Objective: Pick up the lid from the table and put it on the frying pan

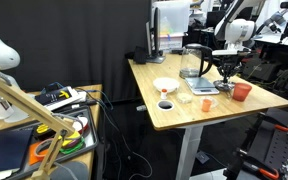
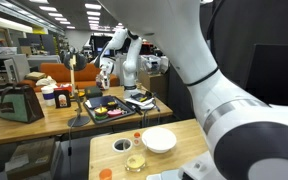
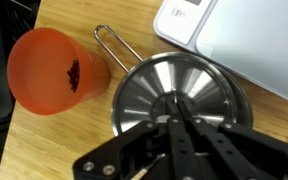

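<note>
Black gripper (image 3: 176,108) links fill the bottom of the wrist view, and its 2 fingers (image 3: 189,125) run up to meet at the middle of the lid (image 3: 174,85). They are drawn almost together there and pinch the centre, with the knob hidden between them. The lid is a round, shiny disc lying flat and facing the camera. Being round, it has no long axis of its own.

Just under it sits the frying pan (image 3: 124,45), of which only a thin wire loop handle and a dark edge on the right show. The handle gives the pan its long axis. It comes out from beneath the lid's upper left rim and points toward the upper left corner of the wrist view. Whether the lid rests on the pan or hangs just above it cannot be told.

Beside the handle stands the orange cup (image 3: 59,70), upright, with dark specks inside. A flat white device (image 3: 249,40) lies past the lid at the upper right.

In an exterior view the gripper (image 1: 225,70) hangs over the far end of the wooden table (image 1: 184,115), between the white device (image 1: 202,86) and the orange cup (image 1: 242,92). The white bowl (image 1: 165,86) stands well apart from them.
</note>
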`<state>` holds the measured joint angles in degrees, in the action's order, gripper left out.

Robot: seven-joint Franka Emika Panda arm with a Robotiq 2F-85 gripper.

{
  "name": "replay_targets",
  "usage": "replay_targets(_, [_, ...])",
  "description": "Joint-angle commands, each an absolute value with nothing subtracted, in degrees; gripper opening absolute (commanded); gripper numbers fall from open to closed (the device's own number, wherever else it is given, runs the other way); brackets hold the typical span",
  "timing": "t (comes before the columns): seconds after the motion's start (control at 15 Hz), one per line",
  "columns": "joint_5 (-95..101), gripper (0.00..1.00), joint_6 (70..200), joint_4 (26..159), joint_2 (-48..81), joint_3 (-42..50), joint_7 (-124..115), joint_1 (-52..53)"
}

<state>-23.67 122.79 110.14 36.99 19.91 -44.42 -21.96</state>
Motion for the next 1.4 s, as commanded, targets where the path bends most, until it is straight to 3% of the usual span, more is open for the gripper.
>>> replay_targets(0.0, [-25.70,0.01,122.13,108.66,37.56,19.27,-45.20,-23.12])
replay_targets(1.2, [-29.73,0.01,123.61,106.72,40.60,18.92,-52.77,-23.95])
replay_targets(1.27, [-30.19,0.02,123.71,106.54,40.76,18.90,-53.54,-24.04])
replay_targets(1.33, [-30.39,0.28,123.93,106.30,40.95,18.92,-54.28,-24.03])
